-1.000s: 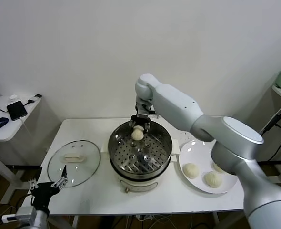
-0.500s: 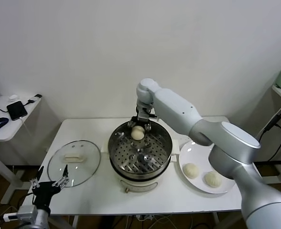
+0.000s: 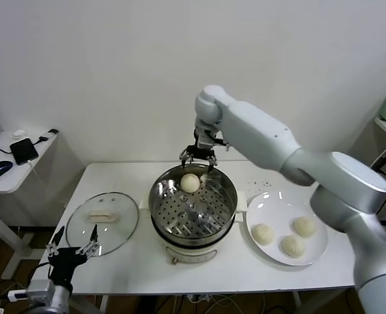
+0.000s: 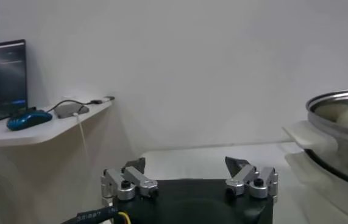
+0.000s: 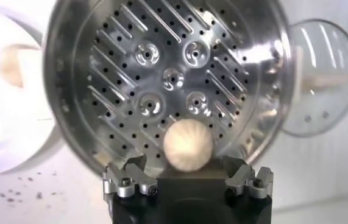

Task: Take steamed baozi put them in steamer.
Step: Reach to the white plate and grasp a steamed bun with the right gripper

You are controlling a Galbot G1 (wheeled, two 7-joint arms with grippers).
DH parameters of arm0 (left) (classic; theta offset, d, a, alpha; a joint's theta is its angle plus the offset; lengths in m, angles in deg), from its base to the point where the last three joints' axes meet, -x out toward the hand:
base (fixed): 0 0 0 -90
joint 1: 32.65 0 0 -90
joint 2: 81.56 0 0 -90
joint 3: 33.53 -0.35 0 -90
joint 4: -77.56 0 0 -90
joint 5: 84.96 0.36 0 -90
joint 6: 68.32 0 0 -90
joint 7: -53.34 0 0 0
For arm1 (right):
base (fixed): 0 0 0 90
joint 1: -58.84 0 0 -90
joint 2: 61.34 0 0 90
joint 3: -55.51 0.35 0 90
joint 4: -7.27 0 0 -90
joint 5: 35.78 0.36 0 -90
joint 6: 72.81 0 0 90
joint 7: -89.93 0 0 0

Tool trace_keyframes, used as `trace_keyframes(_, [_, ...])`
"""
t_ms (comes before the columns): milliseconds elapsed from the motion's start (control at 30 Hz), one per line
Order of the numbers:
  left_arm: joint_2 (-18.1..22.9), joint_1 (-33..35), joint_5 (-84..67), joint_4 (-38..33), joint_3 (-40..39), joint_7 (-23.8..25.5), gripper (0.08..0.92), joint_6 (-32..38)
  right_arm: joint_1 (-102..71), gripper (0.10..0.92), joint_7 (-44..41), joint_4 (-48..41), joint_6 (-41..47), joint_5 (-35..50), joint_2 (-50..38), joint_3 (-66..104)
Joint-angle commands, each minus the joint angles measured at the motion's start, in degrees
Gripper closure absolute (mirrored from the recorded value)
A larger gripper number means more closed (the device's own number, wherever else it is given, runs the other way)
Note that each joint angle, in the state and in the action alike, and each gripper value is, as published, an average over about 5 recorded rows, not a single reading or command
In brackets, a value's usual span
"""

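From the head view, the right gripper (image 3: 197, 156) hangs with its fingers spread and empty just above one baozi (image 3: 190, 183) lying on the perforated tray at the far side of the steamer (image 3: 193, 207), while three more baozi (image 3: 263, 233) sit on the plate (image 3: 277, 205) well off to its side. The left wrist view shows the left gripper (image 4: 189, 172) well above the surface, fingers wide apart and holding nothing. In the right wrist view, the bun (image 5: 188, 143) rests just beyond the parted fingers (image 5: 134, 167), apart from them.

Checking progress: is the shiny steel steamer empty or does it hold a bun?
Not empty: one cream-white round bun lies on the perforated tray of the steel steamer, near its far wall.
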Motion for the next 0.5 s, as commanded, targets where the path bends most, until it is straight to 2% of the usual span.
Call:
trace_keyframes(33, [-0.16, -0.01, -0.12, -0.04, -0.34, 0.20, 0.177, -0.07, 5.51, 0.203, -0.17, 12.05, 47.63, 14.20, -14.05, -2.43])
trace_keyframes(233, [-0.65, 0.24, -0.31, -0.14, -0.81, 0.42, 0.177, -0.17, 4.31, 0.203, 5.83, 18.73, 56.59, 19.38, -24.85, -3.65])
trace_keyframes(333, [-0.92, 0.26, -0.36, -0.18, -0.95, 0.50, 0.177, -0.22, 2.25, 0.203, 7.28, 22.48, 61.03, 18.73, -30.05, -2.80])
trace_keyframes(500, [-1.23, 0.12, -0.35, -0.15, -1.06, 0.63, 0.177, -0.39, -2.55, 0.203, 7.23, 27.82, 62.71, 17.48, -36.19, -0.22])
